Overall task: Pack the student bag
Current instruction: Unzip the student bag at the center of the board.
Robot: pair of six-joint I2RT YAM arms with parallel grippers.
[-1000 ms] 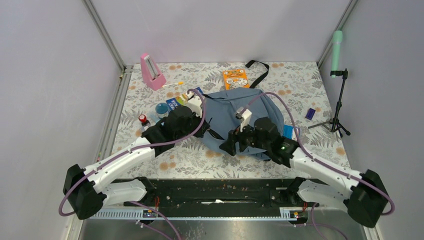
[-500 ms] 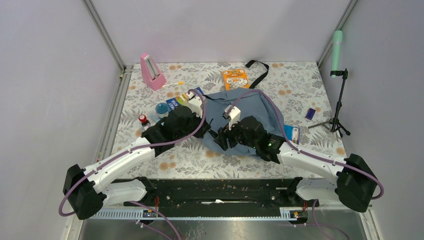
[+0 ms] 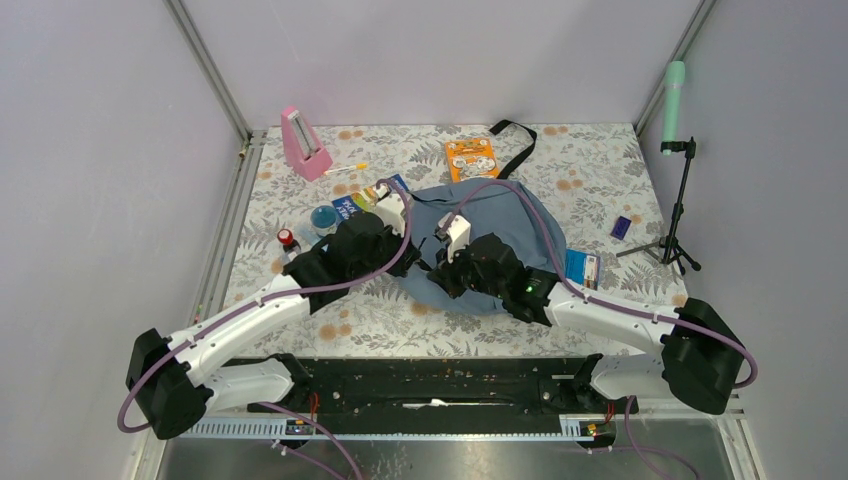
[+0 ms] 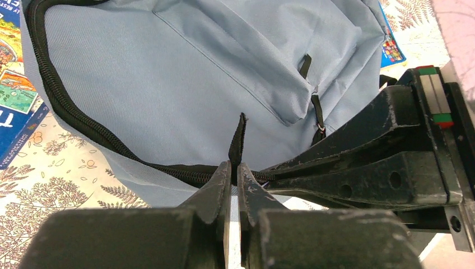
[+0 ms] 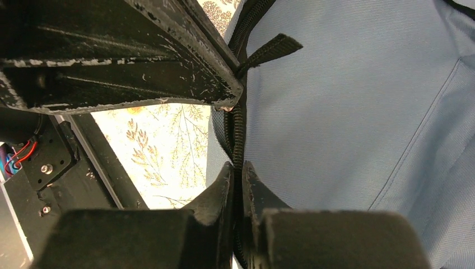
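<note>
The student bag (image 3: 505, 210), grey-blue, lies flat in the middle of the table with its dark zipper (image 5: 239, 129) running along its near left edge. My left gripper (image 4: 235, 167) is shut on a short black strap tab (image 4: 239, 140) at that zipper edge. Close beside it, my right gripper (image 5: 237, 166) is shut on the zipper edge of the bag, and its fingers (image 4: 358, 168) lie just right of the left ones. In the top view both grippers, left (image 3: 416, 258) and right (image 3: 434, 274), meet at the bag's near left corner. The bag's front pocket (image 4: 263, 61) is closed.
Left of the bag lie a blue book (image 3: 350, 205), a blue round thing (image 3: 322, 217), a small red-capped bottle (image 3: 287, 238) and a pen (image 3: 345, 169). A pink metronome (image 3: 303, 143) and orange pack (image 3: 471, 157) sit behind. A blue card (image 3: 581, 267), a small dark box (image 3: 621, 227) and a tripod (image 3: 677, 200) are right.
My right arm has moved left along the bag's near edge to the left gripper, and its jaws have gone from open to shut on the zipper edge. The left gripper has stayed put.
</note>
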